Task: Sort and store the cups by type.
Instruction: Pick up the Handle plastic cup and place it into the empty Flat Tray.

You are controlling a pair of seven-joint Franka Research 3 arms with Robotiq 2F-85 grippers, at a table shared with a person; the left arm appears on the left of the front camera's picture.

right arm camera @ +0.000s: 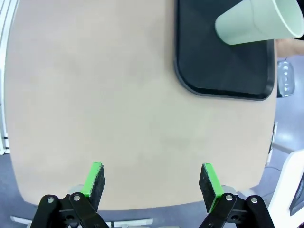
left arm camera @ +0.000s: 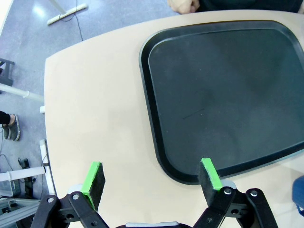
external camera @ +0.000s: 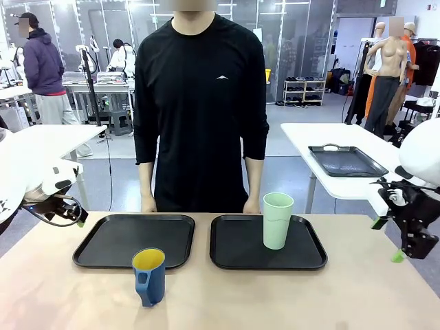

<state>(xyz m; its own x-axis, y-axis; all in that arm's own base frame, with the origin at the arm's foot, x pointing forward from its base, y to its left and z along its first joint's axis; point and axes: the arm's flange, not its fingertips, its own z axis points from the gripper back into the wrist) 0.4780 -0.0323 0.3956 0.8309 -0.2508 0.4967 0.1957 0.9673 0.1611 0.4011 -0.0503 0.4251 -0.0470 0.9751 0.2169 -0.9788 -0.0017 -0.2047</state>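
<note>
While the mint-green tumbler (external camera: 278, 220) already stood on the tray (external camera: 237, 247) well ahead of the right gripper (right arm camera: 151, 167), the blue mug (external camera: 149, 276) sat on the bare table (external camera: 344, 295), off to one side of the left gripper (left arm camera: 151, 167) and outside the second tray (left arm camera: 213, 95) ahead of its fingers, so the sorting looked half done. Both grippers hung spread wide, grasping nothing. Nothing blocked the mug; a person's hands (external camera: 148, 205) rested at the table edge beyond both trays.

Grey floor (external camera: 295, 117); white side table (external camera: 309, 137) right; shelving (external camera: 304, 91) along glass wall (external camera: 289, 34).
</note>
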